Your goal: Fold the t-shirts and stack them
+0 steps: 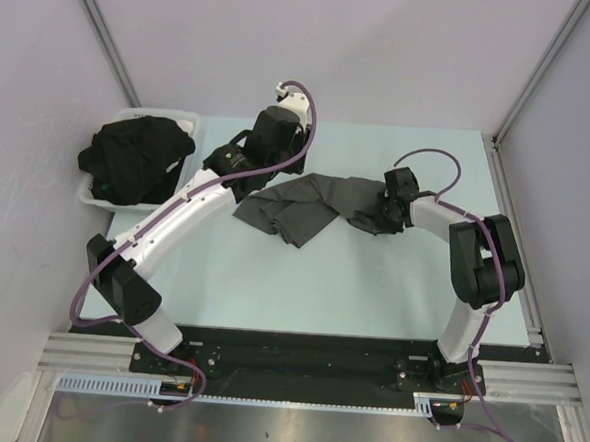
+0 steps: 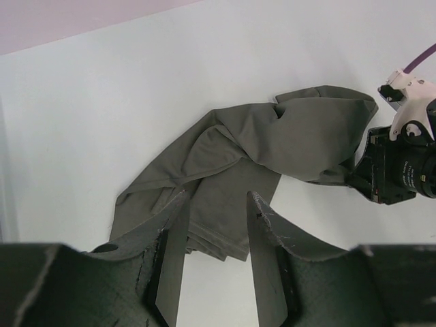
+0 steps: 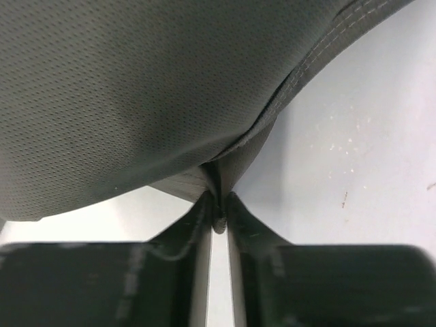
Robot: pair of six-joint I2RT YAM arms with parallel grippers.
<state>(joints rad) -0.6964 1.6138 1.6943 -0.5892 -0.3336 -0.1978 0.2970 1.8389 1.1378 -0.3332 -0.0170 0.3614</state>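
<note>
Shows charcoal grey t-shirt (image 1: 301, 206) bunched at centre of table (image 1: 271, 290), one end pinched by right gripper (image 3: 218, 204), pressed together on the cloth. Shows left gripper (image 2: 216, 204) spread, holding nothing, above the cloth's other end. Shows black t-shirts (image 1: 133, 159) heaped in white tray (image 1: 186, 117), far left corner.
</note>
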